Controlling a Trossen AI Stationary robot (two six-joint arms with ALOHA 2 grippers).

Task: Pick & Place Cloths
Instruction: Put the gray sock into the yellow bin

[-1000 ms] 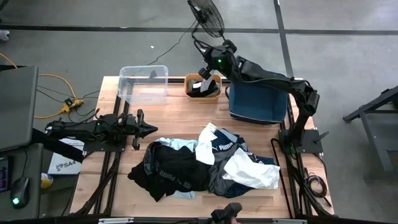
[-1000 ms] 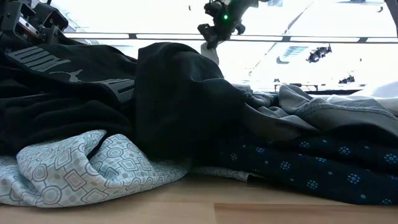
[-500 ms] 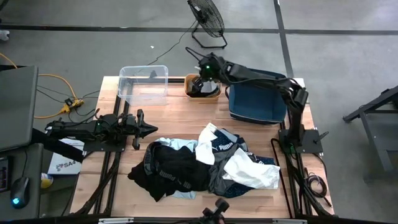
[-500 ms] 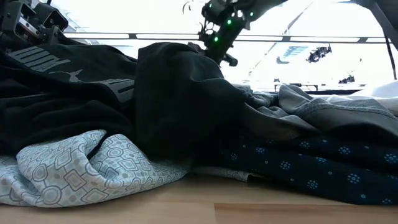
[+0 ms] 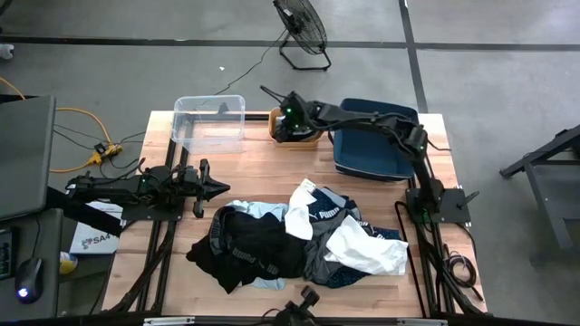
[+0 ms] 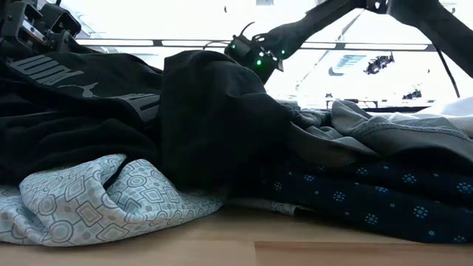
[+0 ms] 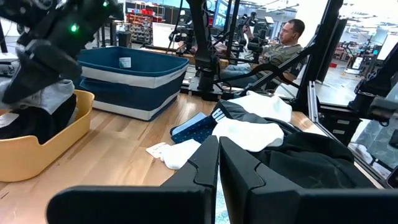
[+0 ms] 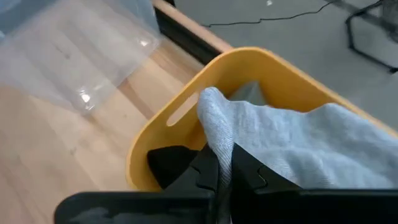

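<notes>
A heap of cloths (image 5: 299,240) lies on the near half of the table: black with white lettering (image 5: 249,249), white (image 5: 367,249), navy with dots (image 6: 369,199) and light blue patterned (image 6: 89,199). My right gripper (image 8: 222,165) reaches into the orange bin (image 5: 308,140) at the far edge and is shut on a grey cloth (image 8: 292,143). That cloth lies in the bin beside a black cloth (image 8: 168,158). My left gripper (image 5: 220,188) waits shut, just left of the heap. My right gripper pinches the grey cloth between its two fingers at a bunched edge (image 8: 214,124); one layer or several, I cannot tell. The fingers slant down into the orange bin. Most of the cloth lies slack inside the bin, spread toward its far wall.
A clear plastic bin (image 5: 208,122) stands left of the orange bin, and a dark blue bin (image 5: 372,149) right of it. Bare wood lies between the bins and the heap. A fan stands on the floor beyond the table. A person sits in the room behind.
My right gripper has moved down and toward the table's left, from above the orange bin into it, and the arm has stretched out low. The grey cloth it carries has come down with it and now lies in the bin.
</notes>
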